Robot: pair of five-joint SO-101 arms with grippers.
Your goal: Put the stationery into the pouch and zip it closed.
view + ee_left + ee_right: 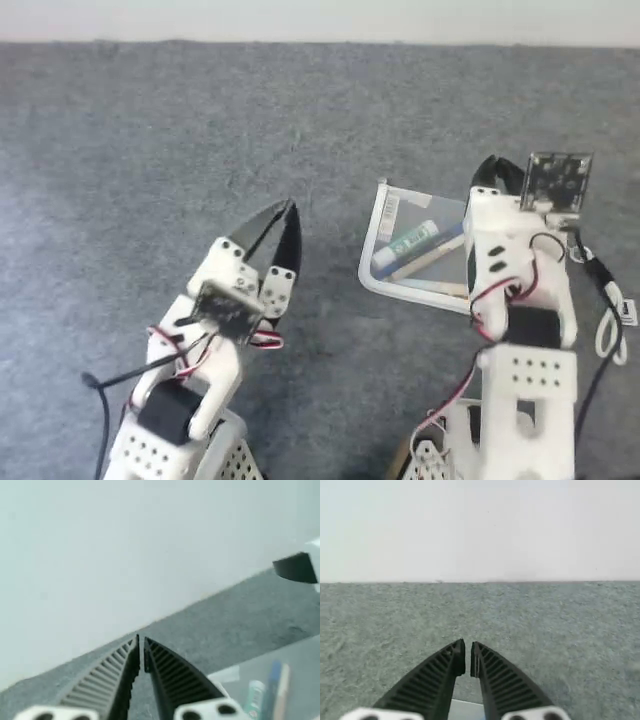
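Note:
A clear flat pouch (368,262) lies on the grey carpet at the middle right. Inside it I see a green-and-white glue stick (405,243), a blue pen (443,238) and a wooden pencil (425,263). My right arm stands over the pouch's right side and hides that part. Its gripper (468,646) is shut and empty above the pouch's edge (462,711). My left gripper (289,207) is raised to the left of the pouch, apart from it, shut and empty (140,640). The left wrist view shows the pouch (295,670) with the glue stick (254,694) and pen (274,680).
Grey carpet (200,130) runs back to a pale wall (320,18). A dark part of the other arm (295,567) shows in the left wrist view. Loose cables hang beside the right arm (612,320).

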